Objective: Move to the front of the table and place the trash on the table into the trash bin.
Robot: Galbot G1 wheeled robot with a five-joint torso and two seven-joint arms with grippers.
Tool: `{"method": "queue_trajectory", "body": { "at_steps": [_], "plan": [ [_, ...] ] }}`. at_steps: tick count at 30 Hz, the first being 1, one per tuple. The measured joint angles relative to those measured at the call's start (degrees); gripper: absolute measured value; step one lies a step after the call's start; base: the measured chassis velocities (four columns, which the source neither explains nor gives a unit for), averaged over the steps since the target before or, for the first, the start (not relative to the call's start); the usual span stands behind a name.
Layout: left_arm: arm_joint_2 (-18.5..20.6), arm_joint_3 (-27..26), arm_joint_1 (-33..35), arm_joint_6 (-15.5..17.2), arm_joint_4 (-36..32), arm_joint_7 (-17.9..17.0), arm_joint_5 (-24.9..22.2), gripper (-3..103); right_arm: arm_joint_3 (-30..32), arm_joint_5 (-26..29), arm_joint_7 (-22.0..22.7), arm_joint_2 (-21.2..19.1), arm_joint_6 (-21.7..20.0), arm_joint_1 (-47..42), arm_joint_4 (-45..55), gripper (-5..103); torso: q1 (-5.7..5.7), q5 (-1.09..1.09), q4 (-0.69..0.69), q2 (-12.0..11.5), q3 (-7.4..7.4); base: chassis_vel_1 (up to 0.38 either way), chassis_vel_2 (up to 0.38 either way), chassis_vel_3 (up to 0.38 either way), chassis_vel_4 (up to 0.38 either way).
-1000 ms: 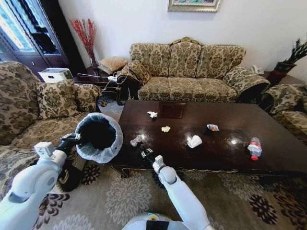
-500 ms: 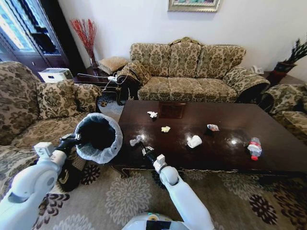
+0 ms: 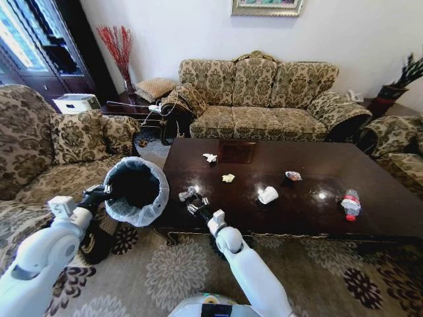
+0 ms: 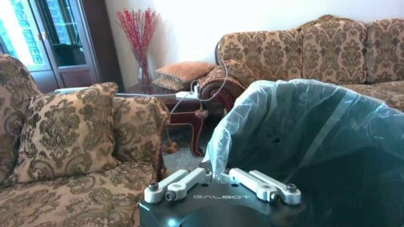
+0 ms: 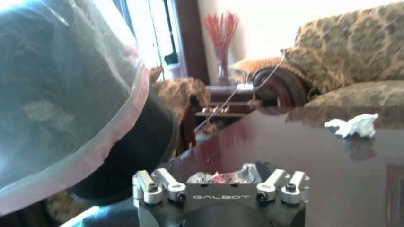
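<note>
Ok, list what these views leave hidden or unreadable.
- Bottom of the trash bin: dark inside in the head view; the bag folds block it in the left wrist view.
- Wrapper near the right gripper: partly hidden behind the fingers.
- Bottle label: too small in the head view.

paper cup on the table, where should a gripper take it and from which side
The paper cup lies tipped on its side on the table, mouth toward the robot's left. Probably best to come from above and close across the middle of its round wall, fingers either side of its axis; the open rim would likely crush. The right gripper is open near a crinkled wrapper, and the left gripper grips the trash bin.
</note>
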Motion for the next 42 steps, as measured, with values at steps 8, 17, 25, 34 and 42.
{"method": "queue_trajectory", "body": {
  "at_steps": [8, 17, 25, 34, 42],
  "plan": [
    [-0.4, 0.4, -0.8, 0.0, 0.3, 0.1, 0.1, 2, 0.6, -0.8, 0.3, -0.7, -1.0, -0.2, 1.2, 100, 0.00, 0.00, -0.01, 0.0, 0.00, 0.000, 0.000, 0.000, 0.000],
    [-0.6, 0.6, -0.7, 0.0, 0.4, 0.2, 0.1, 2, 0.1, -0.5, -0.1, -1.4, -1.0, 0.0, 0.9, 100, 0.00, 0.01, -0.01, 0.0, 0.00, 0.038, 0.033, -0.051, -0.049],
    [-0.8, 0.6, -0.3, 0.0, 0.2, 0.3, 0.2, 2, -1.2, -1.4, 1.5, -0.7, 0.3, 0.7, -1.1, 100, 0.00, -0.03, 0.02, 0.0, 0.00, 0.190, 0.177, -0.173, -0.169],
    [-1.2, 0.9, 0.0, 0.0, 0.1, 0.7, 1.1, 2, -1.3, -4.3, 9.0, 3.5, -1.5, 4.7, -6.3, 100, -0.01, 0.05, 0.01, 0.0, 0.00, 0.056, 0.049, -0.057, -0.044],
    [-1.7, 1.4, 0.0, 0.0, 0.2, 1.0, 1.5, 2, -0.7, 1.7, 6.8, 5.6, -0.6, 11.0, -15.1, 100, 0.02, -0.02, -0.02, 0.0, 0.01, -0.025, -0.013, 0.009, -0.002]
  ]
}}
